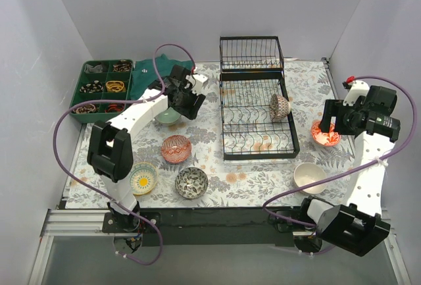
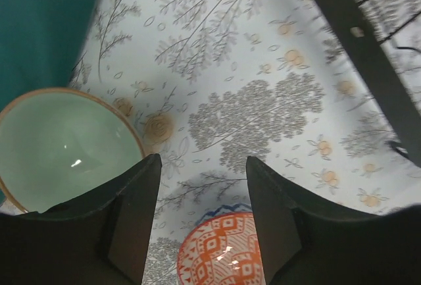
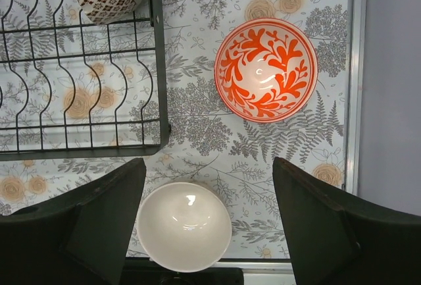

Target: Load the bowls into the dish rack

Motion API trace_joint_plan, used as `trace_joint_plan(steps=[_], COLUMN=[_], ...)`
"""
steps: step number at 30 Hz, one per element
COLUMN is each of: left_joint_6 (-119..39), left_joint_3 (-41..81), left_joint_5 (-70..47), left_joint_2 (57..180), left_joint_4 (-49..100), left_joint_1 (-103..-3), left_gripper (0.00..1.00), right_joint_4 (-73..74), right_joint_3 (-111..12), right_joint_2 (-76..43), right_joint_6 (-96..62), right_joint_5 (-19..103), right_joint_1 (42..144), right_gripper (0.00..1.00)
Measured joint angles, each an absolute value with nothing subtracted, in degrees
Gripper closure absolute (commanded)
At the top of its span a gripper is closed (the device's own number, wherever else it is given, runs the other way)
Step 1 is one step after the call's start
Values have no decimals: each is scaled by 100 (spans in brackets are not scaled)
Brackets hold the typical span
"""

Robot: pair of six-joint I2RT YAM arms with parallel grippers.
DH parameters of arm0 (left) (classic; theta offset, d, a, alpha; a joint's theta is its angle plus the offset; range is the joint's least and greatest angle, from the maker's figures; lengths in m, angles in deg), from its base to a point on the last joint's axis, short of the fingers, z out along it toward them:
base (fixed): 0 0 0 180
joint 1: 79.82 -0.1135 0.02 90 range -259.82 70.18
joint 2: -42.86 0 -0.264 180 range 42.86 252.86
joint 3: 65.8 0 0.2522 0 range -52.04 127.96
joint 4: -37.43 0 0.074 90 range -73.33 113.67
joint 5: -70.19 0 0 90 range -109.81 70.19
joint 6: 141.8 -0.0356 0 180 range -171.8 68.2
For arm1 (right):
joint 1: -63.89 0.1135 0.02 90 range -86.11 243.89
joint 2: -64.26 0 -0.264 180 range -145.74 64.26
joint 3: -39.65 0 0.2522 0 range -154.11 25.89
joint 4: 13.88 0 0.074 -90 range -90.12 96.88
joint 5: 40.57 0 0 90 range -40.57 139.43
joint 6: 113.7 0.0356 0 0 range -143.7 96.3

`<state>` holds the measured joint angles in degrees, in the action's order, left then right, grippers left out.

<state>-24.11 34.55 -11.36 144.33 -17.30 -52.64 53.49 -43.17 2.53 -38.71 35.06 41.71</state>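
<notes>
If right, seven bowls (image 1: 176,148), one rack (image 1: 224,120).

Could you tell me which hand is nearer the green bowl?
Left: left hand hovers just beside the green bowl; right hand is past the rack, by the orange bowl.

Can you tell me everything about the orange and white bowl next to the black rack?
The orange bowl is round, shiny like glazed pottery, white inside with curly orange-red leaves and an orange rim. It sits upright and empty on the flowery table cover, right of the black rack, not touching it. A plain white bowl sits apart from it. The right claw hangs open above it without touching.
</notes>
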Motion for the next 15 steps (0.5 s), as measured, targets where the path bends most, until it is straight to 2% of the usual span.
trace_joint_plan(steps=[13, 15], left_joint_6=[-2582, -2582], left_joint_3=[3649, 3649], left_joint_5=[-2058, -2132], left_joint_2=[15314, 15349], left_joint_4=[-1824, -1796], left_joint_1=[-5504, -5535], left_gripper=[53, 58], right_joint_4=[5237, 5235], right_joint_3=[-4793, -4793], right_joint_2=[-55, -81], right_joint_6=[-3871, -3871], right_joint_5=[3471, 3473], right_joint_1=[4171, 4171], right_gripper=[13, 13])
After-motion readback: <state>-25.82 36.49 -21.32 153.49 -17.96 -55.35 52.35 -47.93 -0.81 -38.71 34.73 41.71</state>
